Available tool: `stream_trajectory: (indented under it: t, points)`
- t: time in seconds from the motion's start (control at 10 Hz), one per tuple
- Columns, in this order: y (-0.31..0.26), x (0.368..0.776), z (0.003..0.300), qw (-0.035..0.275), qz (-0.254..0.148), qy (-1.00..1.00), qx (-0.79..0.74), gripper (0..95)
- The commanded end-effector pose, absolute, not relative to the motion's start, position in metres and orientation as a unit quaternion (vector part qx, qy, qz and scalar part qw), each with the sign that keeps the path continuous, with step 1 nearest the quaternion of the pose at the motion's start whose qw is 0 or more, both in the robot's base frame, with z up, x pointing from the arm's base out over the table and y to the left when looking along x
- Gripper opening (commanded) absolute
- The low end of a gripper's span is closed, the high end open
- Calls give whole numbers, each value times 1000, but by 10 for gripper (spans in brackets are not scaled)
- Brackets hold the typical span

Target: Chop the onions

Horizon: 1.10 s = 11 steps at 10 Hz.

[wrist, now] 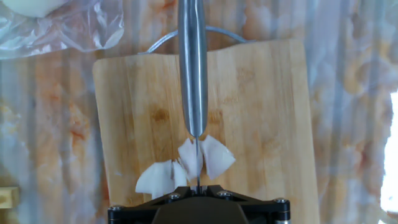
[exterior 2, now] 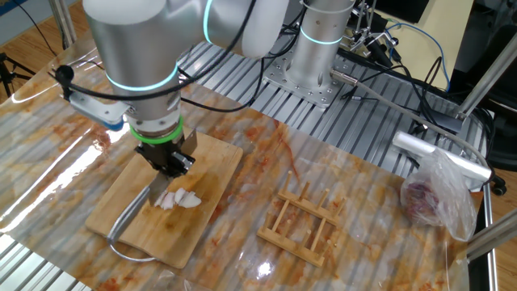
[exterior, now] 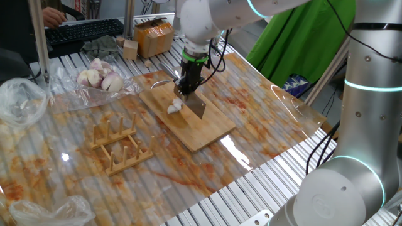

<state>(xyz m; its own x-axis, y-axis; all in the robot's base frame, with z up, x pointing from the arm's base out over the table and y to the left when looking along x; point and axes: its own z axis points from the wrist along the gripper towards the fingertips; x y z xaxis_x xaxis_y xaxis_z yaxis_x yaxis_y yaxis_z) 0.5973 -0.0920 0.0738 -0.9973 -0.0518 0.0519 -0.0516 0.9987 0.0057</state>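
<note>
— What does one fixed view give you?
— My pincer (exterior: 188,85) is down over the wooden board (exterior: 207,135) on the counter (exterior: 264,107), closed on a knife (exterior: 195,105) whose blade meets the onions (exterior: 174,107), pale chunks near the board's middle. Whole bulbs (exterior: 99,76) lie in plastic well apart; a wooden rack (exterior: 119,147) stands beside the board.

— And the other fixed view?
— My pincer (exterior 2: 171,162) grips the knife (exterior 2: 139,212) with the blade edge-down; the onions (exterior 2: 179,199) lie just beside it on the board (exterior 2: 214,153).

— The hand view?
— The knife's spine (wrist: 193,68) runs straight ahead, splitting the onions (wrist: 186,165) into pieces on both sides, on the board's (wrist: 261,106) near half.
</note>
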Motion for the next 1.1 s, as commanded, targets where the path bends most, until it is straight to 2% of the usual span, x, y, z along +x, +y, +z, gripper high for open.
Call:
stream_trajectory:
  t: [0.1, 0.7, 1.1]
  points:
    - [-103, 594, 73, 23, 0, -1000, 15, 0]
    - [-107, 593, 68, 23, 1, -1000, -1, 0]
    - [-107, 588, 34, 11, -3, -1000, -2, 0]
